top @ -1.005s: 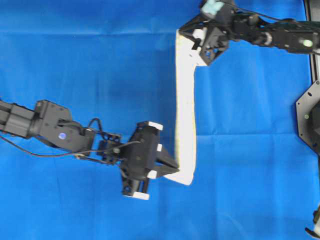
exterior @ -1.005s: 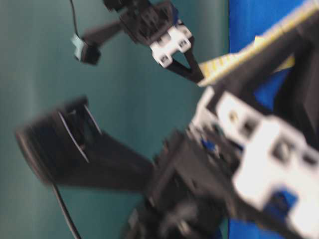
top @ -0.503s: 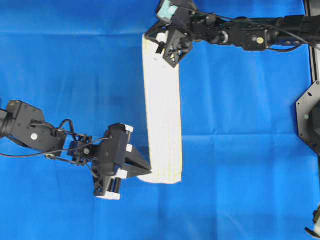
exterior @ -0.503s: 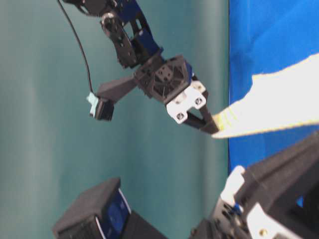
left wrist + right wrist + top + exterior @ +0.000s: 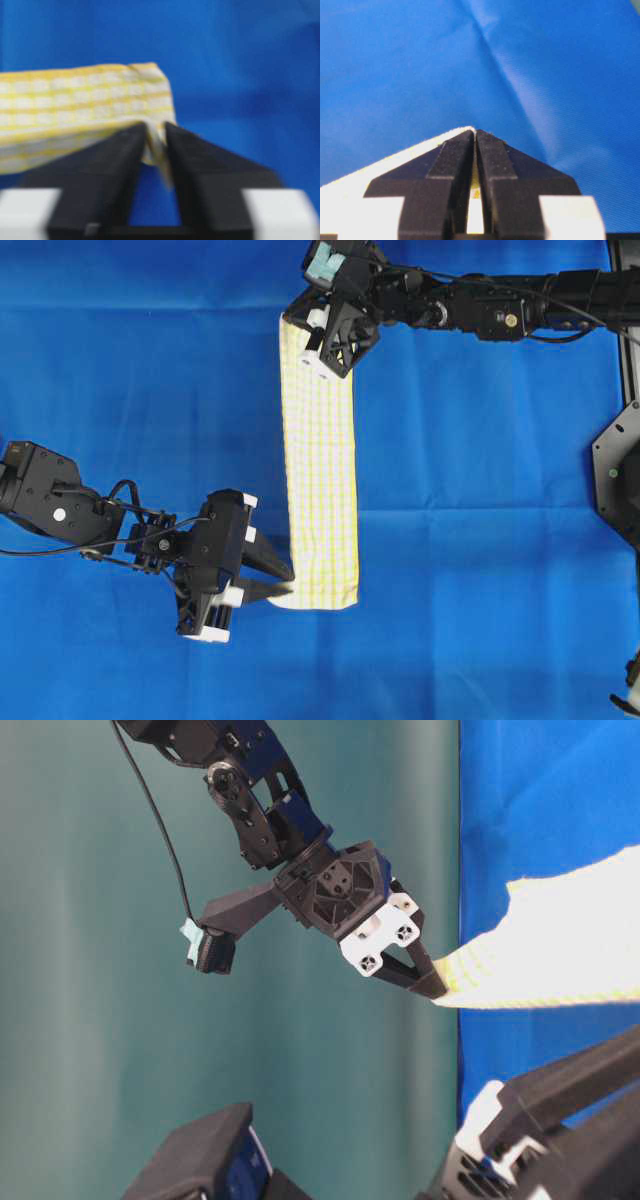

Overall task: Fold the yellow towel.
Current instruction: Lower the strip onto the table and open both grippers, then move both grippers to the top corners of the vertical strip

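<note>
Towel first: the yellow towel (image 5: 320,465) lies as a long, narrow strip on the blue cloth (image 5: 140,390), running from the top of the overhead view down to below its middle, its yellow-and-white check facing up. Both arms meet it at opposite ends.

At the towel's far, upper end the right gripper (image 5: 312,338) sits on the left corner. Its wrist view shows the two black fingers (image 5: 451,165) pressed nearly together with a sliver of pale cloth between them, so it is pinching the towel's corner. In the table-level view the same gripper (image 5: 432,985) has its pointed tips on the towel's corner (image 5: 470,975), and the cloth (image 5: 560,945) spreads away from them toward the right edge of that view.

At the towel's near, lower end the left gripper (image 5: 283,583) points at the bottom-left corner. The left wrist view, somewhat blurred, shows the fingers (image 5: 117,160) parted by a narrow gap, with a fold of the towel's corner (image 5: 155,142) standing in that gap — whether the pads grip the fabric or merely flank it, I cannot tell.

The rest of the towel (image 5: 75,110) extends to the left of the fingers in that view, one long edge lifted off the blue cloth.
</note>
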{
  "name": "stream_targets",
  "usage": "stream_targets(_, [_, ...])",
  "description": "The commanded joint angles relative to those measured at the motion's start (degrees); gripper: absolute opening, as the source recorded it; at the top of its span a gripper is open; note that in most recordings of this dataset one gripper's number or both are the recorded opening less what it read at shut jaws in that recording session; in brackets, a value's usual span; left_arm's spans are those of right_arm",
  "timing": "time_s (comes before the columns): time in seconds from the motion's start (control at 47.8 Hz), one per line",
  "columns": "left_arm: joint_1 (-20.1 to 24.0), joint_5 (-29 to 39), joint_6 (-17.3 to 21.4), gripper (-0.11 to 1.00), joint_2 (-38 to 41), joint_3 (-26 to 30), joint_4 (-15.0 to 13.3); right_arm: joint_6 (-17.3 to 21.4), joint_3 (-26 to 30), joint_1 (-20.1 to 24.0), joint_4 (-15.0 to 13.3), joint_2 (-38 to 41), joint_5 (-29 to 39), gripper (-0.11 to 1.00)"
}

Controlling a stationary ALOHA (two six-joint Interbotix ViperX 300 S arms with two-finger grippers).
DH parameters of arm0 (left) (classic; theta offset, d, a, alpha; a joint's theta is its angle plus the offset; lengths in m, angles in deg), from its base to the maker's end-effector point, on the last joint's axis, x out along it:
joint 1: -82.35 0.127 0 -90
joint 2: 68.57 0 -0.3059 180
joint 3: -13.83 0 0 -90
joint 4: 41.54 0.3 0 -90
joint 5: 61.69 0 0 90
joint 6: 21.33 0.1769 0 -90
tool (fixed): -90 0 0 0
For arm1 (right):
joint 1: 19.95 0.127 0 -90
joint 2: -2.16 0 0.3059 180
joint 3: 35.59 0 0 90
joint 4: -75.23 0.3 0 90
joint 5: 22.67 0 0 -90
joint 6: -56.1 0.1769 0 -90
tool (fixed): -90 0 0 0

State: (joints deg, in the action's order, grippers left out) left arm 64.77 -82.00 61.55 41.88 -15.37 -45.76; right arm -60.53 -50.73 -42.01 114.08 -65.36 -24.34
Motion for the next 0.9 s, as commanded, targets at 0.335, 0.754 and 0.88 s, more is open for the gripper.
stream_targets(0.335, [-1.23, 16.44, -0.09, 0.33, -8.70, 0.97, 0.18, -0.62, -1.49, 0.35, -1.76, -3.60, 0.00, 0.71])
stream_targets(0.754, [1.58, 33.05, -0.09, 0.33, -21.97, -3.25, 0.44, 0.18, -19.16, 3.87, -1.67, -21.71, -2.64, 0.67])
stream_targets(0.88, [3.34, 31.38, 0.00, 0.33, -25.22, -5.98, 0.44, 0.35, -24.35, 6.86, -1.41, -27.16, -4.48, 0.67])
